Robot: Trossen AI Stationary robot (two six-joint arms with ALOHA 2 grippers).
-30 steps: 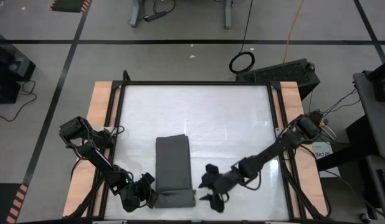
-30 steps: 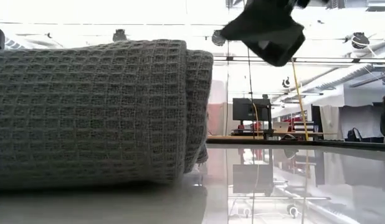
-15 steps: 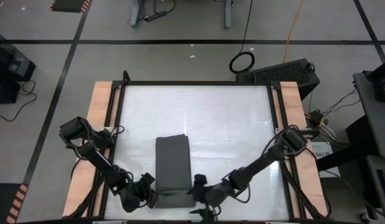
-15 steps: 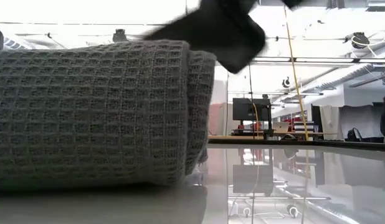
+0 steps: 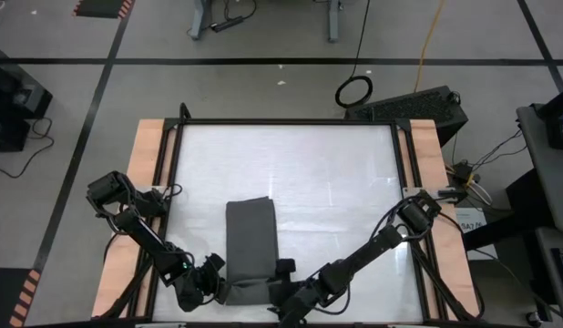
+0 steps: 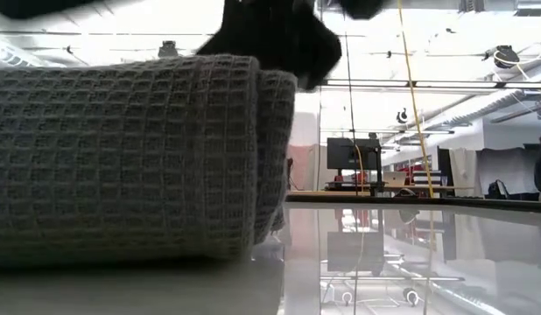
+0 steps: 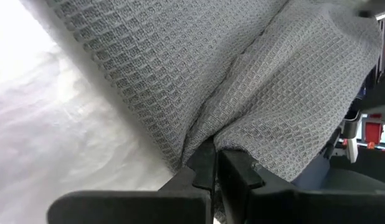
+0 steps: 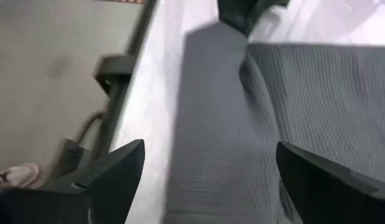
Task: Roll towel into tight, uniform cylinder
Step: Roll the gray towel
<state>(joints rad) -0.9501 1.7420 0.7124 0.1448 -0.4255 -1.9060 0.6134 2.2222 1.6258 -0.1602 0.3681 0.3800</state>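
The dark grey towel [image 5: 250,239] lies as a long folded strip on the white table, and its near end is rolled up [image 5: 250,293]. The roll fills the left of the low view [image 6: 130,157]. My left gripper [image 5: 220,290] is shut on the roll's left end. My right gripper [image 5: 281,290] is open at the roll's right end. In the right wrist view its two fingers [image 8: 114,171] stand wide apart on either side of the roll [image 8: 211,155]. I cannot tell whether they touch the cloth. No white tag shows. My left gripper pinches a fold of the cloth [image 7: 208,140] between its two fingers, at the left end of the rolled part. It comes in at a slant from the table's left side. The roll rests on the table, and more than one layer bunches at the fingers.
The table's near edge lies close behind the roll [image 5: 263,319]. Wooden side rails [image 5: 145,182] and a black frame border the white surface. Bare white surface [image 5: 291,173] lies beyond the towel's far end. A keyboard [image 5: 414,105] sits off the near right corner.
My right gripper has moved toward the table's left and near edge, up to the right end of the towel's roll. It now stands over that end with its fingers apart. In the low view it has passed from the right of the roll to above it.
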